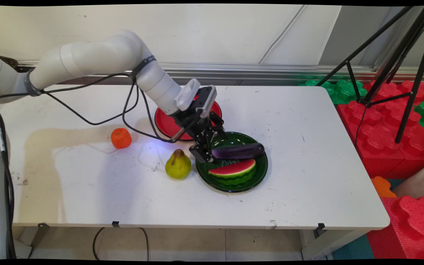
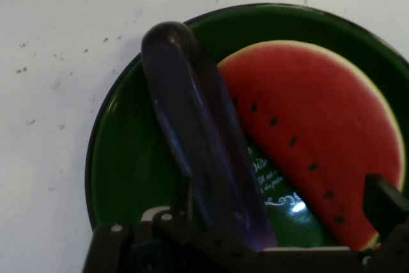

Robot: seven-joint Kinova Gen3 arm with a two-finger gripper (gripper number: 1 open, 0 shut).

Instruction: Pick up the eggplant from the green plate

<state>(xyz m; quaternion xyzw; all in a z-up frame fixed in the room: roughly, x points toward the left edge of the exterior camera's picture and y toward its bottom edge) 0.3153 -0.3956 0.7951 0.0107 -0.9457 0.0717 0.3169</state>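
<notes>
One fruit and an eggplant share one green plate

Jaws are open around the stem end of a purple eggplant, lying on a green plate on the white table, beside a watermelon slice. A pear stands just left; an orange farther left. If gripped at one end, the eggplant could droop or slip. A red plate is partly hidden by the arm.
</notes>
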